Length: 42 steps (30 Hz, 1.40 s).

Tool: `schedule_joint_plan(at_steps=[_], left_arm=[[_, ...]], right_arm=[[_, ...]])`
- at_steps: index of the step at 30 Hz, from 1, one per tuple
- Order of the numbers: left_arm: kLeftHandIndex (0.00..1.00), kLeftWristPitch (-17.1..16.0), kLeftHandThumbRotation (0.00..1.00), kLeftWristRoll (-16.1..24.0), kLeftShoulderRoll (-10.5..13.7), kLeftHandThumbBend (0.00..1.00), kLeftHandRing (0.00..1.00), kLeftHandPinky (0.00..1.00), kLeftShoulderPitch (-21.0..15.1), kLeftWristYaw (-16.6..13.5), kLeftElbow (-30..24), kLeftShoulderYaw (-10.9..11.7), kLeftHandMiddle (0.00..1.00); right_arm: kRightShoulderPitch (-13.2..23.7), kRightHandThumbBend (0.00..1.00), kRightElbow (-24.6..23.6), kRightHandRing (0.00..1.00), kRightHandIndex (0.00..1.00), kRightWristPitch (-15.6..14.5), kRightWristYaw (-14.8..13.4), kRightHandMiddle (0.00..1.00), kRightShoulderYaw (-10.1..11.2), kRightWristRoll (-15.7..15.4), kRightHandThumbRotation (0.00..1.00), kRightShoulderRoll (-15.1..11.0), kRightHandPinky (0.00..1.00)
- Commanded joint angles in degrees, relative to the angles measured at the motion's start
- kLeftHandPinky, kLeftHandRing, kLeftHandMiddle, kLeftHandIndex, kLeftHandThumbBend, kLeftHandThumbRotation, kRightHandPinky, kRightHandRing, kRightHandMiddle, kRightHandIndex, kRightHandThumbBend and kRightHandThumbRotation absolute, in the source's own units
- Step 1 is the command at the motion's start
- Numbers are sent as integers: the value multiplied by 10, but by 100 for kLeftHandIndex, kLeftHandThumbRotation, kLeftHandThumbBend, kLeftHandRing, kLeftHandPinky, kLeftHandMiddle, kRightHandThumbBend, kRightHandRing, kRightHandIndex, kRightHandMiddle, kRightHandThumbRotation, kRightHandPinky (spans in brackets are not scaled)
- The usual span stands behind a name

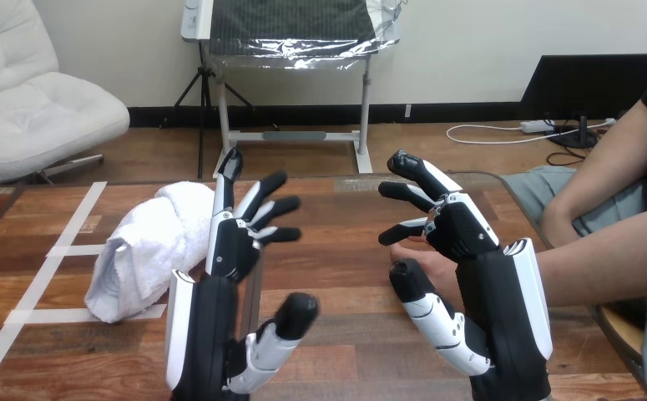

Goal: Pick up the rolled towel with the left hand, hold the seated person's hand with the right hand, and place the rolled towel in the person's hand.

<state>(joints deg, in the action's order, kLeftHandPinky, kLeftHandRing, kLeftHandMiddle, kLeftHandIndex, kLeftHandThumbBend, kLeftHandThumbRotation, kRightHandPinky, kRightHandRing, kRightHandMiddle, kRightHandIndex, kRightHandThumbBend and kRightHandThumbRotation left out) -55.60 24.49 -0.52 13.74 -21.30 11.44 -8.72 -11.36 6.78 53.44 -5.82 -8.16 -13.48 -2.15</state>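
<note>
On the bench lay the rolled towel just beside the left hand, the right hand over the person's hand, both with fingers spread wide.

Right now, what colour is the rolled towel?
White. The rolled towel shows best in the head view.

The wooden table carries a rolled white towel at nine o'clock, lying over white tape strips.

One rolled towel, one person's hand, two robot hands: left hand, right hand.
</note>
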Motion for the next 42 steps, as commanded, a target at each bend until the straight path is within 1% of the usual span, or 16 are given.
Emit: schedule_joint_plan(at_steps=[1, 3, 4, 7, 9, 11, 15, 18, 21, 23, 25, 27, 30, 32, 36, 42], left_arm=[[100, 31, 92, 86, -1, 77, 91, 84, -34, -59, -35, 57, 95], [100, 43, 92, 114, 5, 76, 94, 90, -38, -78, -41, 66, 97], [100, 53, 92, 141, 13, 75, 95, 92, -44, -96, -46, 75, 97], [100, 76, 93, 194, 30, 72, 97, 96, -56, -136, -56, 88, 99], [100, 90, 93, 219, 38, 69, 99, 98, -61, -157, -60, 92, 99], [100, 121, 93, 250, 45, 68, 99, 99, -67, -181, -71, 97, 100], [100, 161, 93, 282, 61, 67, 100, 99, -77, -207, -79, 98, 100], [100, 201, 93, 305, 73, 66, 100, 100, -83, -219, -85, 99, 100], [100, 246, 93, 323, 79, 66, 100, 100, -87, -222, -93, 99, 100], [100, 284, 93, 340, 83, 66, 100, 100, -87, -220, -103, 100, 100], [100, 313, 93, 350, 89, 65, 100, 100, -90, -221, -108, 99, 100], [100, 331, 90, 355, 96, 63, 100, 100, -94, -224, -109, 96, 100], [100, 365, 88, 363, 107, 61, 100, 100, -98, -212, -117, 95, 100], [100, 393, 87, 368, 114, 60, 100, 100, -100, -196, -123, 96, 100], [100, 424, 84, 368, 129, 60, 100, 100, -106, -183, -126, 95, 100], [100, 464, 80, 369, 152, 61, 100, 100, -120, -165, -122, 98, 100]], right_arm=[[32, 62, 1, 80, 84, 4, -1, 87, 2, 11, 73, 10, 54], [32, 62, 1, 80, 84, 3, -1, 87, 2, 10, 73, 10, 55], [32, 62, 2, 80, 84, 4, -1, 87, 2, 10, 73, 10, 55], [33, 62, 3, 80, 84, 5, -3, 87, 3, 8, 73, 10, 55], [33, 62, 3, 81, 84, 6, -3, 87, 4, 6, 73, 10, 55], [33, 62, 4, 81, 84, 6, -4, 87, 4, 6, 73, 10, 55], [33, 62, 4, 81, 84, 7, -5, 87, 5, 3, 74, 10, 55], [33, 62, 5, 81, 84, 7, -5, 87, 5, 4, 74, 10, 55], [32, 62, 3, 81, 83, 4, -4, 87, 5, 5, 74, 10, 55], [32, 62, 3, 81, 83, 4, -3, 87, 4, 6, 74, 9, 55], [32, 62, 3, 81, 83, 5, -3, 87, 4, 7, 74, 9, 55], [32, 62, 3, 81, 83, 4, -3, 87, 5, 7, 74, 9, 55], [33, 61, 5, 81, 82, 6, -2, 87, 4, 10, 74, 9, 55], [34, 61, 6, 81, 82, 7, -1, 87, 3, 13, 74, 9, 55], [34, 61, 6, 81, 82, 7, -1, 86, 3, 13, 74, 8, 55], [34, 62, 6, 81, 83, 8, -9, 87, 10, -4, 75, 9, 55]])
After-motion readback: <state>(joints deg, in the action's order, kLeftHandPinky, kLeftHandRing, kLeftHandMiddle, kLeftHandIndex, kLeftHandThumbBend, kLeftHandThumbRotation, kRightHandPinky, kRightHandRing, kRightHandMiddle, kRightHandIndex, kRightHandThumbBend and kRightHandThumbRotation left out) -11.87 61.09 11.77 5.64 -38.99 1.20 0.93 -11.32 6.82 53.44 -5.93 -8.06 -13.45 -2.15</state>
